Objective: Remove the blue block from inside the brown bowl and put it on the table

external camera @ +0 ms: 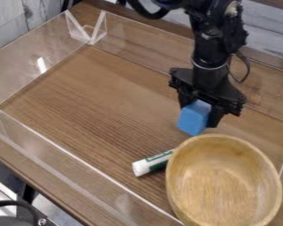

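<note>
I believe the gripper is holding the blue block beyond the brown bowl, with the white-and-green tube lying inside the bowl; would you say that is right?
Not quite: the camera view shows the white-and-green tube lying on the table, beside the brown bowl, not inside it. The rest stands: the gripper holds the blue block beyond the bowl.
</note>
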`<state>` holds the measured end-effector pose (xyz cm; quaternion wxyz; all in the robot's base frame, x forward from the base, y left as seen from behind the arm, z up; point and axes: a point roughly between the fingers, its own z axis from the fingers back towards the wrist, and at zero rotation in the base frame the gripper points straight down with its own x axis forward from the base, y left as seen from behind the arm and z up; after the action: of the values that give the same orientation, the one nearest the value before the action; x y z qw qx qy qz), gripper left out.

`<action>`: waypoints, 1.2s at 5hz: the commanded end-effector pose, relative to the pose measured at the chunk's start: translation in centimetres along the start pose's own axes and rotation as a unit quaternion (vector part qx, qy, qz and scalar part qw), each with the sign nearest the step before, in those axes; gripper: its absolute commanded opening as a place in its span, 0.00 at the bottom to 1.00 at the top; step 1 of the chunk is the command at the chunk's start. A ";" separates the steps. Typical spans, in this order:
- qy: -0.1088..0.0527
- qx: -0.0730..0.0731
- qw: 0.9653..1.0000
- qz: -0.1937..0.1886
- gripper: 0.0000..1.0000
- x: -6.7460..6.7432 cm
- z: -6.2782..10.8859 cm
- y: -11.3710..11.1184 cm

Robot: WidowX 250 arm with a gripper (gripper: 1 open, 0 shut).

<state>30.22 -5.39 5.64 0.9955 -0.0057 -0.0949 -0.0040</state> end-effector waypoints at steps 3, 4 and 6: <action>-0.017 -0.010 1.000 0.006 0.00 1.0 1.3 0.5; -0.013 -0.009 1.000 0.005 0.00 0.8 1.8 0.9; -0.009 -0.006 1.000 0.006 0.00 0.1 2.8 2.0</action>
<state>29.27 -3.46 6.74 0.9971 -0.0100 -0.0760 -0.0006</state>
